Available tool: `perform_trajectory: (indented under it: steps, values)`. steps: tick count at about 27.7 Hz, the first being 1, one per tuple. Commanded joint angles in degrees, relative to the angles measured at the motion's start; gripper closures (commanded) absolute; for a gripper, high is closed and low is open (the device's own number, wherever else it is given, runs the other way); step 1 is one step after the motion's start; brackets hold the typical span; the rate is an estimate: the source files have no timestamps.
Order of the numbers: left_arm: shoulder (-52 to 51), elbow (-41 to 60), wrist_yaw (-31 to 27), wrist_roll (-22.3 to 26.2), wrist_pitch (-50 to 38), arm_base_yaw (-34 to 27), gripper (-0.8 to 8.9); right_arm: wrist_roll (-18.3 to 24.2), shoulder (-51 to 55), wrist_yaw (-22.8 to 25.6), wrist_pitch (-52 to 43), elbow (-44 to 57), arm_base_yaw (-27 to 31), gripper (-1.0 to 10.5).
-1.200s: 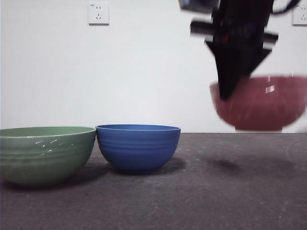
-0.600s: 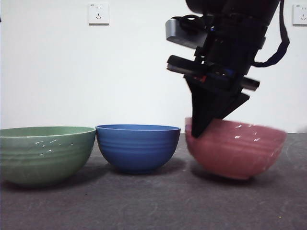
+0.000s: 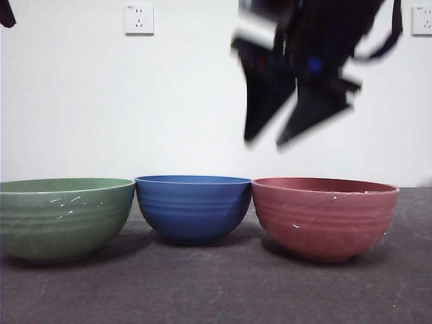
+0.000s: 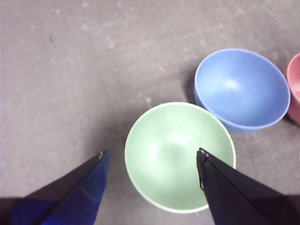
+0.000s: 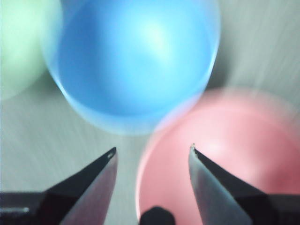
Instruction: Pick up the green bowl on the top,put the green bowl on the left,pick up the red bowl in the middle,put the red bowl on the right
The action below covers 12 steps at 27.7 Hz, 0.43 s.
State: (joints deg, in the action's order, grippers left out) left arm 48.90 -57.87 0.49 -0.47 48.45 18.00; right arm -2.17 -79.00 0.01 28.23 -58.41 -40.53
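The green bowl (image 3: 64, 217) stands upright on the table at the left. The red bowl (image 3: 325, 216) stands upright on the table at the right, beside the blue bowl (image 3: 194, 206) in the middle. My right gripper (image 3: 266, 143) is open and empty, blurred, in the air above the gap between the blue and red bowls. In the right wrist view the right gripper (image 5: 152, 155) hangs over the red bowl's (image 5: 225, 159) rim. My left gripper (image 4: 150, 158) is open and empty, high above the green bowl (image 4: 180, 157); it shows as a black tip (image 3: 7, 12) at the top left corner.
The three bowls stand in a row, close together, on a dark grey table (image 3: 223, 290). A white wall with two sockets (image 3: 138, 19) lies behind. The blue bowl (image 4: 241, 89) and an edge of the red bowl (image 4: 294, 86) show in the left wrist view.
The red bowl came down, was set upright on the table at the right and let go. My right gripper opened and rose above it. The green and blue bowls stayed still.
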Motion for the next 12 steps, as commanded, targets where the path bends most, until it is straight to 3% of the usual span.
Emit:
perform_trajectory:
  steps: [1, 3, 4, 5, 8, 12]
  values:
    - [0.0, 0.1, 1.6, 0.3, -2.4, 0.0, 5.0, 1.6, 6.1, 4.9, -3.8, 0.3, 0.3, 7.0]
    - [0.0, 0.1, 5.9, 0.7, -5.7, 0.0, 5.74, 3.6, 11.4, 8.1, -6.0, 0.3, 1.5, 7.4]
    - [0.0, 0.1, 8.4, 0.8, -7.5, 0.0, 7.49, 4.2, 14.0, 7.9, -6.1, 0.3, 2.8, 8.5]
    - [0.0, 0.1, 10.0, 0.9, -9.0, 0.0, 8.18, 4.2, 15.9, 7.8, -5.9, 0.3, 4.1, 9.4]
    - [-1.0, 1.4, 10.3, 1.2, -12.1, 0.0, 8.21, 4.1, 21.9, 7.9, -7.2, 3.1, 8.4, 9.6]
    - [-7.7, 9.3, 9.3, 1.1, -16.8, -0.1, 8.21, 1.7, 32.5, 8.2, -14.8, 15.4, 12.1, 9.6]
